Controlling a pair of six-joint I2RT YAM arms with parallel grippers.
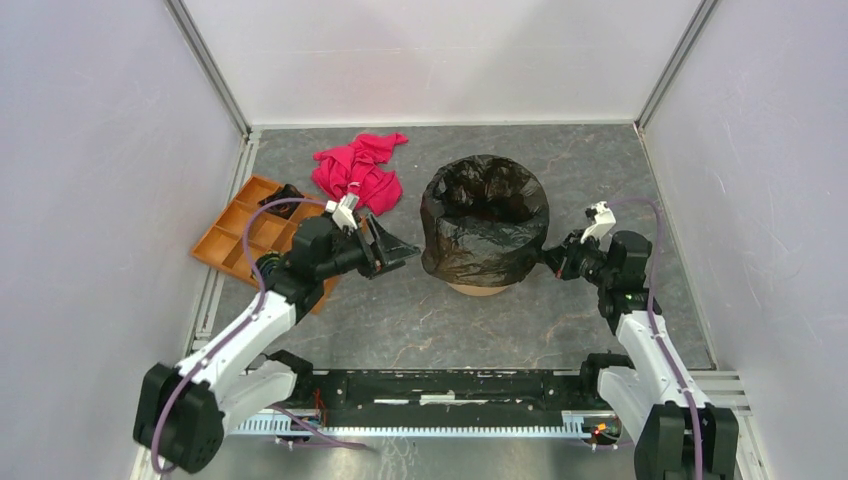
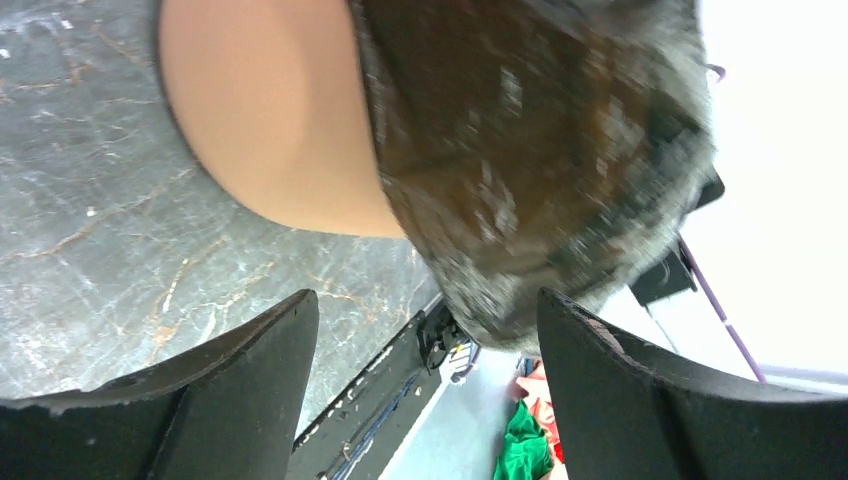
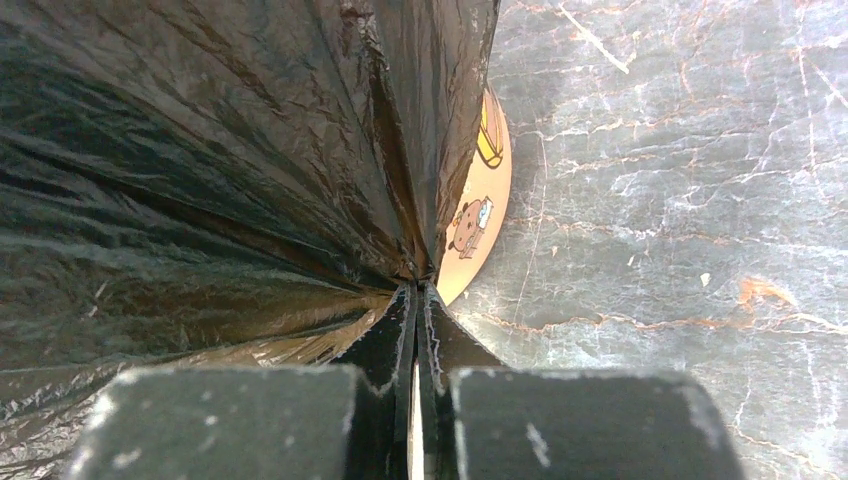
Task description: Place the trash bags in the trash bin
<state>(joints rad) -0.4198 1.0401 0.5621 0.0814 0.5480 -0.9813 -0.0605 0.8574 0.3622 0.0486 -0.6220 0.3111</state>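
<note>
Trash bin (image 1: 480, 288) stands mid-bench (image 1: 400, 320), with the trash bag (image 1: 485, 225) draped over its rim and down its wall, leaving only the base bare. Left arm is angled in from the bin's left. The left gripper (image 1: 400, 250) is level, wide open, empty and just clear of the bag. Right arm reaches in from the bin's right. The right gripper (image 3: 417, 295) is pinched closed on a fold of bag film against the bin's side.

Table (image 1: 450, 325): trash bin (image 2: 265, 110); cloth (image 1: 357, 172); tray (image 1: 240, 242)
</note>
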